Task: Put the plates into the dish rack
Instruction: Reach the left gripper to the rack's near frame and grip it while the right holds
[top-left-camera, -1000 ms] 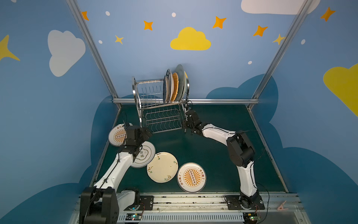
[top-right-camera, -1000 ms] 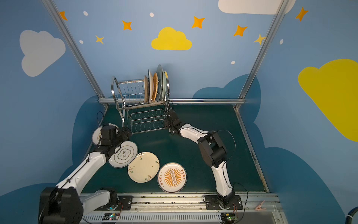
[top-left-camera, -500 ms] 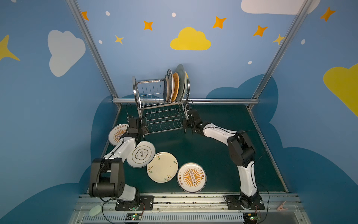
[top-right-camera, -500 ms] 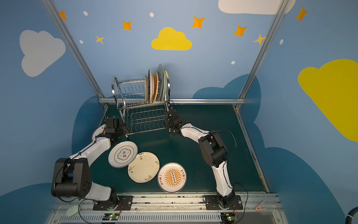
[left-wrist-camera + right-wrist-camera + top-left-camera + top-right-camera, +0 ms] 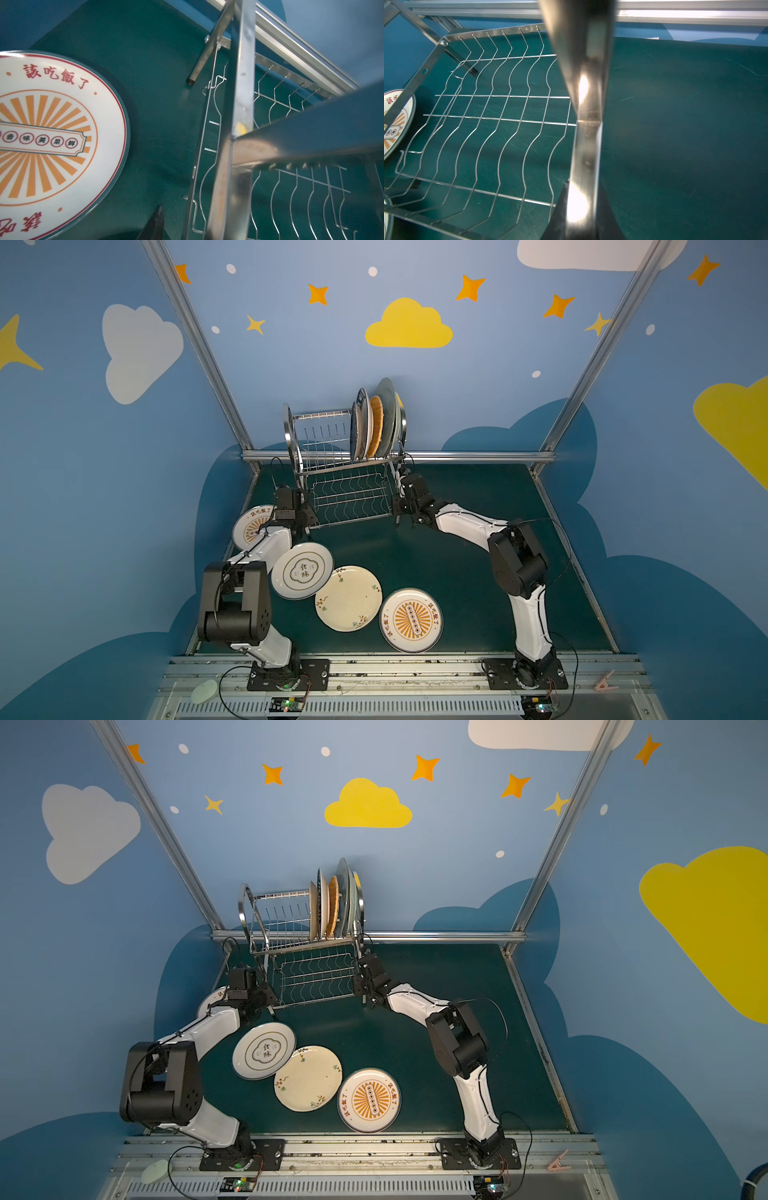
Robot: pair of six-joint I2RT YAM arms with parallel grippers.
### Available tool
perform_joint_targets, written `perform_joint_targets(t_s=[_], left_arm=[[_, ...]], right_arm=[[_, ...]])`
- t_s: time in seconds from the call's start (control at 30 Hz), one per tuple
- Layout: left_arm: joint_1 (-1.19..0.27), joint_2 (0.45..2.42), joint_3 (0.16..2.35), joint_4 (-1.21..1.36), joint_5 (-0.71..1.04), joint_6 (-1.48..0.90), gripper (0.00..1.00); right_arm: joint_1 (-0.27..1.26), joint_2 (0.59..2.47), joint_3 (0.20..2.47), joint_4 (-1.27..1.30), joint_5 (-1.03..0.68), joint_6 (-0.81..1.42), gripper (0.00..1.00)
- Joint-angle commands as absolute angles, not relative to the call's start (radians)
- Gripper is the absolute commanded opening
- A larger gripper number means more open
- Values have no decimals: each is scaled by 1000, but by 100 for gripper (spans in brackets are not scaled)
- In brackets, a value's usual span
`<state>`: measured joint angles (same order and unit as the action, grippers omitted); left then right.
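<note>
Steel dish rack [image 5: 345, 466], right gripper [image 5: 401, 495] clamped on one end, left gripper [image 5: 306, 517] at other, closure unclear

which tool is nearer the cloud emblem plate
Left. The left tool sits at the rack's left end, close behind the plate; the right tool is clamped on the rack's right end, farther off.

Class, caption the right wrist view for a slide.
Jaws clamp the rack by an end frame; its wavy shelf is bare, green mat beneath.

the green tabletop [image 5: 478, 572] bears the dish rack [image 5: 345, 472] at eleven o'clock; four plates [image 5: 348, 598] lie from nine to six o'clock.
</note>
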<state>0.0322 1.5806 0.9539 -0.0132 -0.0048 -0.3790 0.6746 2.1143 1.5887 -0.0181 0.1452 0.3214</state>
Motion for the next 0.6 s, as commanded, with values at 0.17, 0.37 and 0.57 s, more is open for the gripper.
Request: perform_joint_targets(t_s=[0.17,0.37,0.57], left_arm=[[42,1622,999,-2,24,-369,25],[42,1628,995,18,73,-373,16],[41,1642,991,49,139,-390,5]], right_arm=[[642,2071,1625,-139,144,459,0],[647,2054,1621,-144,152,453,0],[642,2023,1584,-134,179,452,0]])
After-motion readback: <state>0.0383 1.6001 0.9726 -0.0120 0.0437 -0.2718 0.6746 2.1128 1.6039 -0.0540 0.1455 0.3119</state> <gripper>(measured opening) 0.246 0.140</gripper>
